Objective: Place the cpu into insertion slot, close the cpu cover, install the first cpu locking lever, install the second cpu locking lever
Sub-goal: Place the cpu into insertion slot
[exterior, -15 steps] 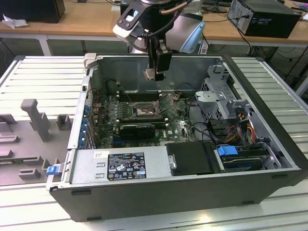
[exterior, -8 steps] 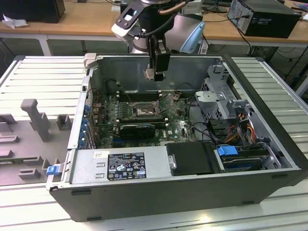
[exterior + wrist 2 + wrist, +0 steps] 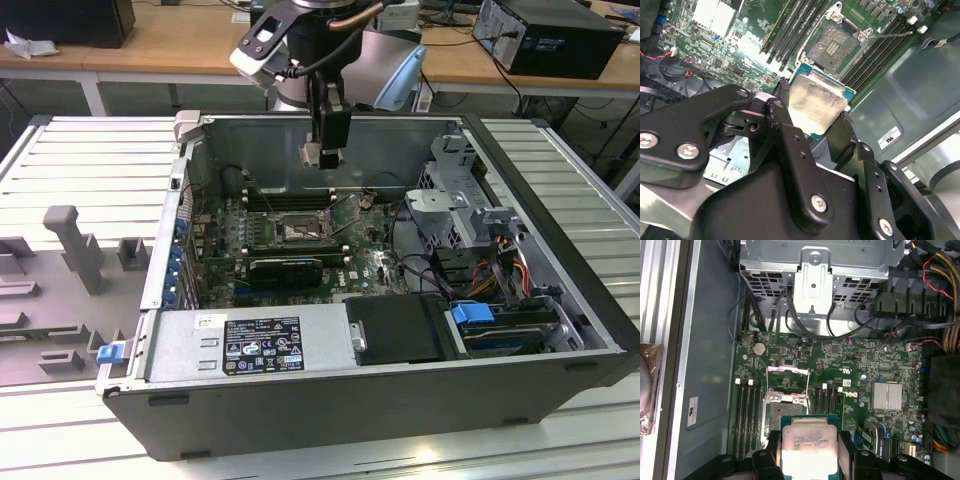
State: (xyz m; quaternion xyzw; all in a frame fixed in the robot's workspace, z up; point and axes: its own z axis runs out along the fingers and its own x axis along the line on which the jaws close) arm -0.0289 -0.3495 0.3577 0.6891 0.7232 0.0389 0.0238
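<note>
1. Nearest edge of the open case: power supply with its label, a black box beside it, and a blue tab toward the exterior view's right.
2. The case sits on a ribbed metal counter. A grey fixture stands on the counter at the exterior view's left.
3. A green board covers the case floor. A black card lies across it, just nearer than the slot.
4. The slot is bare, with its contact field exposed and no chip in it. Memory slots run along both sides.
5. The cover is swung up off the slot, and the board shows through its centre cutout.
6. A thin lever sticks out from the slot's corner.
7. The hand hangs over the board toward the back of the case, well above it.
8. The hand is clamped on the cpu. In both wrist views black fingers pinch two opposite edges, with the silvery face toward the cameras.
9. The cpu is in the air near the slot, not seated. In the first wrist view it looks squared up with the slot.
10. A drive cage and cables sit at the exterior view's right.
11. Farthest back is a wooden counter with a black PC on it.
</note>
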